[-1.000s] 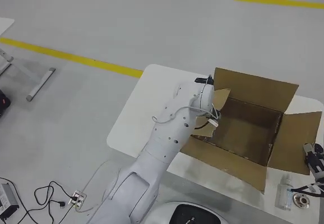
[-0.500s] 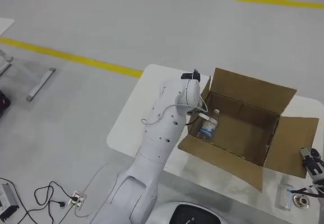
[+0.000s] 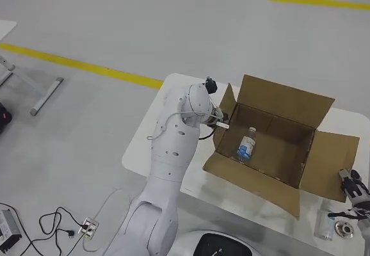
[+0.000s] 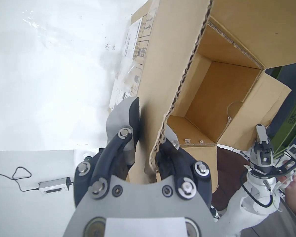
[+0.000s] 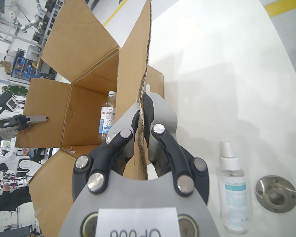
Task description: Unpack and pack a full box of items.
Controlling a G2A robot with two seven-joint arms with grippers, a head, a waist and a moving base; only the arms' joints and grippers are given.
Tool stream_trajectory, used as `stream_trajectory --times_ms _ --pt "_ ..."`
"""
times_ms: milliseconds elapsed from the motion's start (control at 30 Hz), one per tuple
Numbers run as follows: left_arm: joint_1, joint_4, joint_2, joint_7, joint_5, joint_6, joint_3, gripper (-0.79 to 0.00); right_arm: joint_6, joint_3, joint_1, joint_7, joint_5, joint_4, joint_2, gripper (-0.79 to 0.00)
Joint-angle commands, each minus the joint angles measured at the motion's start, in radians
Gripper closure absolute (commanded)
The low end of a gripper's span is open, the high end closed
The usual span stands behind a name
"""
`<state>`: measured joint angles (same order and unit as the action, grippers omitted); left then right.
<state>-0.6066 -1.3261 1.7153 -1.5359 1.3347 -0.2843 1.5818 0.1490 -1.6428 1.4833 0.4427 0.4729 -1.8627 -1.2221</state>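
- Cardboard box (image 3: 286, 102) stands open on the white table (image 3: 166, 128) with its flaps spread; we see most of its brown floor bare.
- Inside, a clear water bottle (image 3: 245, 144) with a blue-and-white label lies on its side on the box floor; it is nearer the wall on the left arm's side, and its cap points toward the far wall; from the right wrist we see it (image 5: 108, 117) past the edge of the held flap.
- Our left gripper (image 3: 218, 121) is at the left side flap (image 3: 227, 105); its jaws are drawn narrow and pinch the cardboard, one finger on each face; from the left wrist we see the gripper (image 4: 149, 124) clamped on the flap (image 4: 177, 50) near its torn corrugated edge.
- Our right gripper (image 3: 351, 182) is at the right side flap (image 3: 332, 157) on the opposite side; its jaws likewise pinch the cardboard, and the flap (image 5: 135, 50) runs upright between the fingers of the gripper (image 5: 141, 109).
- Outside the box, a spray bottle (image 5: 233, 183) with a white nozzle lies on the table near the right gripper; a round metal flange (image 5: 276, 193) lies just beside it, apart from it; from above we find both, bottle (image 3: 324, 224) and flange (image 3: 345, 229), near the table's front corner.
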Motion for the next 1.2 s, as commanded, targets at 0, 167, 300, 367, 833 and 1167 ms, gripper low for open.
stream_trajectory --times_ms 0,167,300,367,833,1167 --pt "-0.004 -0.006 -0.002 0.0 -0.018 0.0 0.01 0.0 -0.004 0.0 -0.008 0.001 -0.009 -0.004 0.0 0.0" --pt "-0.018 -0.041 -0.009 0.0 -0.034 0.0 0.021 0.0 -0.017 -0.002 -0.025 0.003 -0.032 -0.019 0.001 0.0" --pt "-0.03 -0.071 -0.016 0.0 -0.039 0.0 0.025 0.0 -0.023 -0.004 -0.031 0.008 -0.038 -0.031 0.003 0.0" --pt "-0.036 -0.083 -0.019 0.0 -0.042 0.0 0.022 0.0 -0.026 -0.004 -0.035 0.011 -0.041 -0.037 0.003 0.0" --pt "-0.03 -0.046 -0.03 0.0 -0.022 0.0 0.029 0.0 -0.037 0.025 -0.045 0.004 -0.046 0.014 0.005 0.0" --pt "-0.007 0.011 -0.026 0.0 0.033 0.0 0.049 -0.785 -0.038 0.028 -0.044 0.004 -0.041 0.031 0.008 0.0"
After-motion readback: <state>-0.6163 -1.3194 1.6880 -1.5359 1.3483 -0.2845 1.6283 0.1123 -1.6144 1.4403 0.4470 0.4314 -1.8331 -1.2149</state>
